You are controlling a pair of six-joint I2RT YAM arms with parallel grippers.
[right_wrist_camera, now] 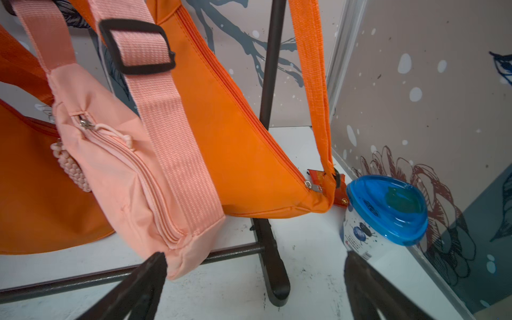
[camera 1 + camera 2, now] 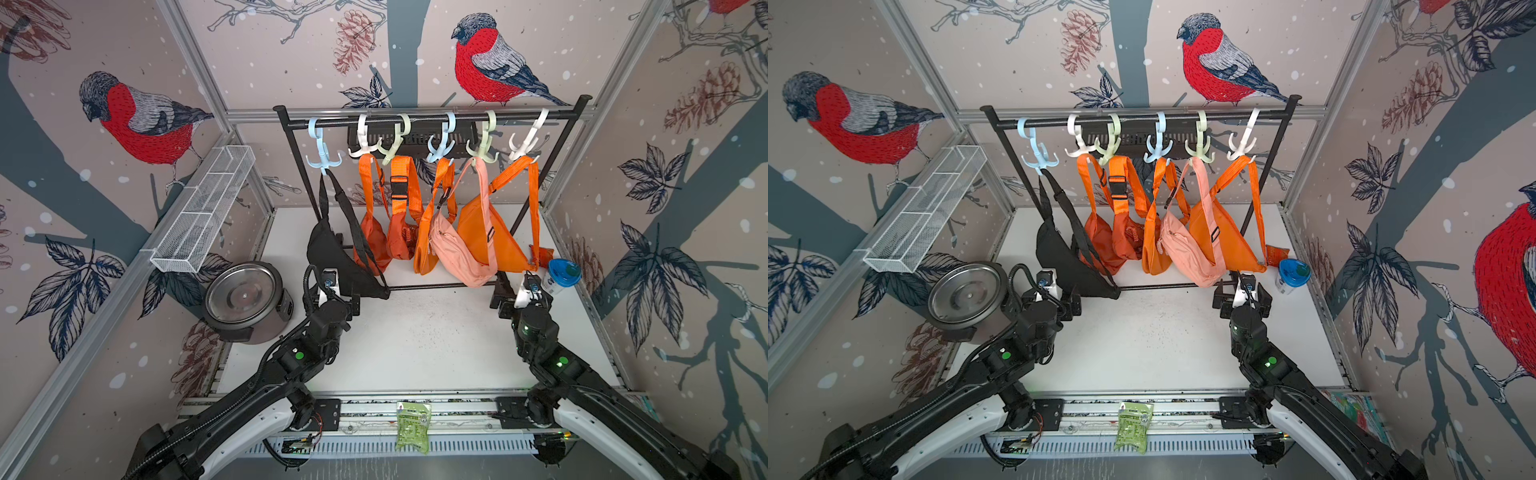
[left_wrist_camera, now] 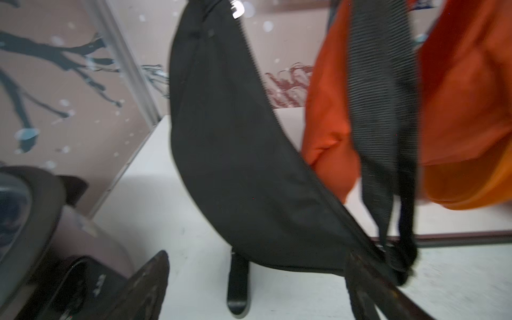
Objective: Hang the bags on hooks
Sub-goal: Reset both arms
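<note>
You have a white table [image 2: 415, 332] with a tall black rack [image 2: 432, 118] across its far side.

The black bag [image 2: 336, 257] hangs at the left end of the rack. Its strap goes up to the light blue hook [image 2: 323, 156], the hook farthest left on the top bar. The bag is off the table and leans down to the right.

Right of it hang some smaller orange bags [image 2: 370, 241], a pink bag [image 2: 461, 253] and a big orange bag [image 2: 486, 232], each on its own hook.

A round metal pot [image 2: 245, 297] sits on the left side of the table. A white wire basket [image 2: 203, 208] is fixed to the left wall above it.

Your left gripper [image 2: 332, 291] is just near of the black bag. Its fingers [image 3: 149, 282] are spread wide and hold nothing. One finger is right by the bag's low end, and you cannot tell if it touches.

Your right gripper [image 2: 525, 291] is near the rack's right foot. Its fingers [image 1: 144, 277] are wide too, with nothing between them. The pink bag's low corner is just beside one finger.

A cup with a blue lid [image 2: 561, 276] stands at the right, near the big orange bag.

A small green packet [image 2: 412, 428] lies on the near edge.
</note>
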